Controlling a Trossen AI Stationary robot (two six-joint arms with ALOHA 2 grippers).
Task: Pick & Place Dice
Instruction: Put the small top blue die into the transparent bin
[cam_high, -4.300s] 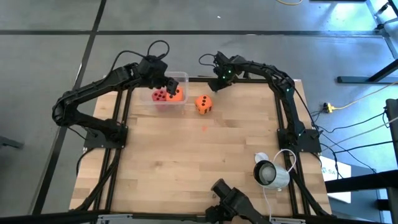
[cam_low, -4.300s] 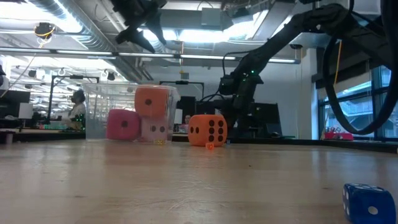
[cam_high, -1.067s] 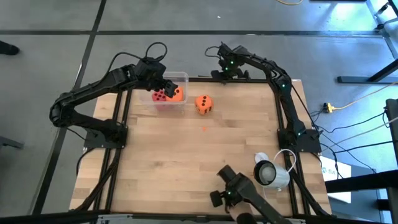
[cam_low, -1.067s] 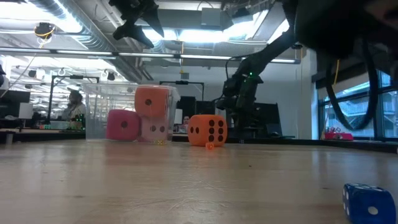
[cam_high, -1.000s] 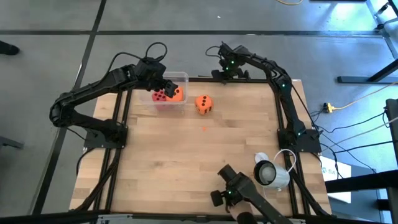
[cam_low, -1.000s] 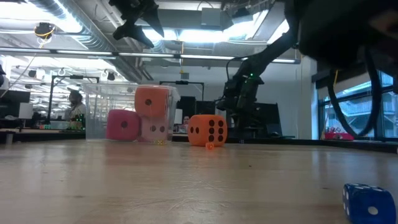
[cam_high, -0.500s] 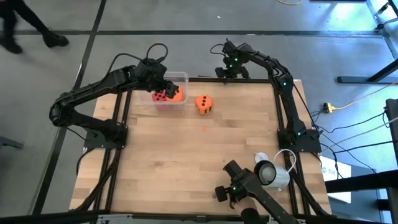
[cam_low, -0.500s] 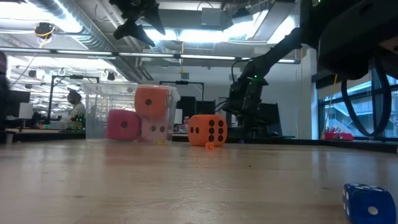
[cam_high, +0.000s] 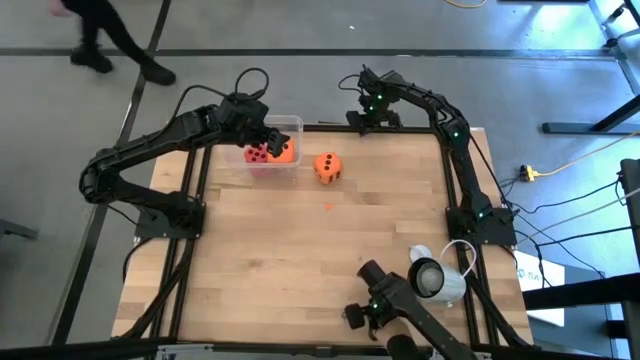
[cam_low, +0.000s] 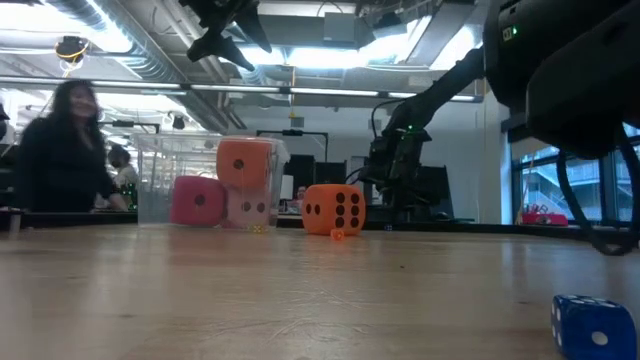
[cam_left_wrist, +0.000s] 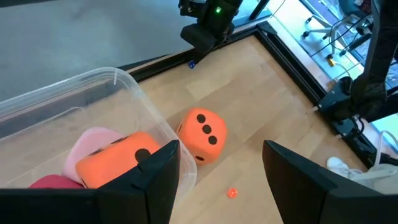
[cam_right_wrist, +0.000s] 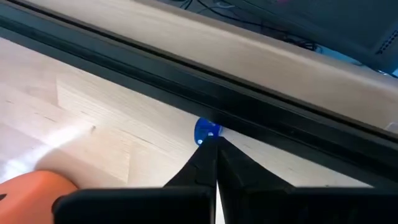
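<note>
A clear box (cam_high: 293, 124) stands at the table's far left. In it an orange die (cam_left_wrist: 118, 165) lies on a pale pink die (cam_left_wrist: 99, 138) and a red one (cam_left_wrist: 46, 182). Another orange die (cam_high: 327, 167) rests on the wood right of the box. My left gripper (cam_left_wrist: 221, 155) hangs open above the box's right wall, holding nothing. My right gripper (cam_right_wrist: 214, 142) is shut and points steeply down at the far edge. Its tip stands against a tiny blue die (cam_right_wrist: 207, 129) that lies by the black frame. My right gripper's shut fingertips (cam_right_wrist: 210, 149) come from above, slanting, at the tiny blue die's near side (cam_right_wrist: 205, 134). Whether they touch it, I cannot tell. The die lies on the wood against the frame rail.
A third dark arm (cam_high: 385, 305) reaches over the near edge, beside a white round object (cam_high: 436, 278). A small blue die (cam_low: 590, 325) lies close to the low camera. A person (cam_low: 62, 150) passes beyond the far edge. Bare wood fills the middle of the table.
My right gripper has edged along the far edge toward the table's right and sunk slightly, and closed. The dark arm at the near edge has shifted right. A person has walked in behind the table. The dice and my left gripper have kept still.
</note>
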